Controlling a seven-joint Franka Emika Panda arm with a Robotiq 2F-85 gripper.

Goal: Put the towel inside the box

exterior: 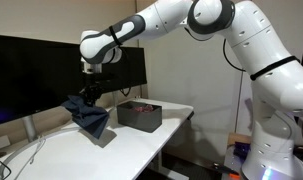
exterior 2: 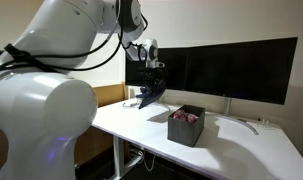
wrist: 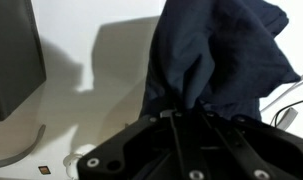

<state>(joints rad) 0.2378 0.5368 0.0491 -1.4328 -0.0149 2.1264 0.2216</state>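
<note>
Hanging from the hand (exterior: 90, 92), the dark blue towel (exterior: 89, 116) droops in loose folds over the white surface (exterior: 141, 150). Its top is bunched between the fingers. Its lower corner comes close to the surface; contact cannot be told from either exterior view.

Wrist view: hand (wrist: 186, 118) closed on the gathered top of the towel (wrist: 226, 50), the cloth filling the upper right of the picture, white surface showing to its left.

Towel is outside the box (exterior: 139, 116). The box is a dark, open-topped rectangular container resting on the surface just beside the towel, apart from it. In an exterior view the towel (exterior 2: 151, 97) hangs over the surface's far corner, with the box (exterior 2: 185, 126) nearer the camera; something reddish shows inside the box, too small to name.

The white arm (exterior: 191, 25) reaches across from its base at the end of the surface, wrist pointing down.

Two dark, unlit monitors stand along the back edge of the surface, behind towel and box. White cables (exterior: 21, 158) lie loose on the surface near a monitor stand.
</note>
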